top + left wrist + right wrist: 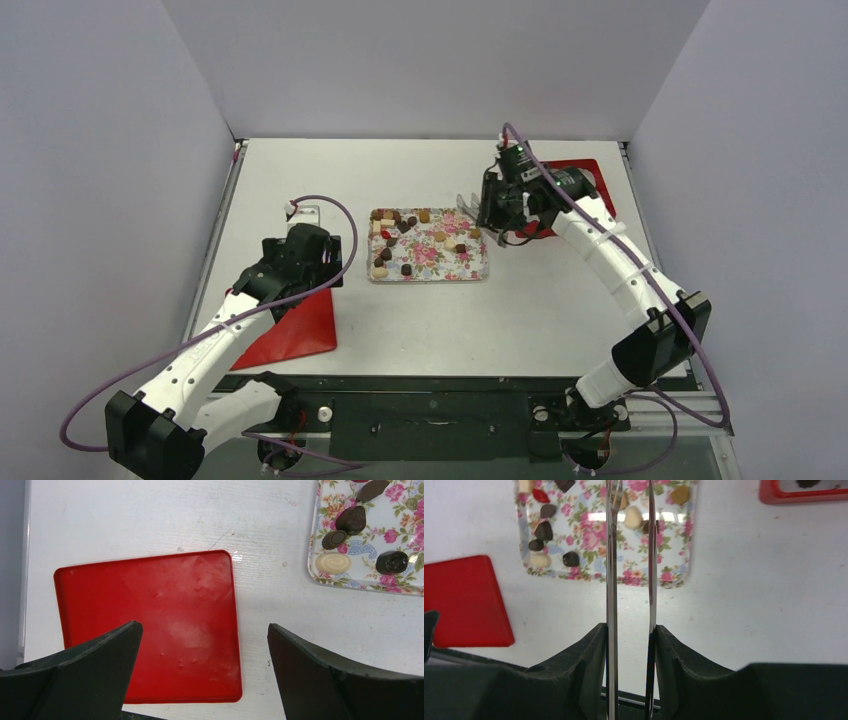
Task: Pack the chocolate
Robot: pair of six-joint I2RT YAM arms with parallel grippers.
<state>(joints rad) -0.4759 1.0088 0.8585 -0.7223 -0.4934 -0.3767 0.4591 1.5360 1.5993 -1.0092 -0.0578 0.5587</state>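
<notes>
The chocolate [570, 558] lies scattered on the flowered tray [470, 272]. The tongs [611, 580], clamped in the right gripper [629, 635], reach over it with blades narrowly apart. Whether their tips pinch a piece is unclear. The left gripper [205, 630] gapes above a red lid [165, 620].

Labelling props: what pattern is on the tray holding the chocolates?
Tray: pink roses on white; clearest from the right wrist.
</notes>
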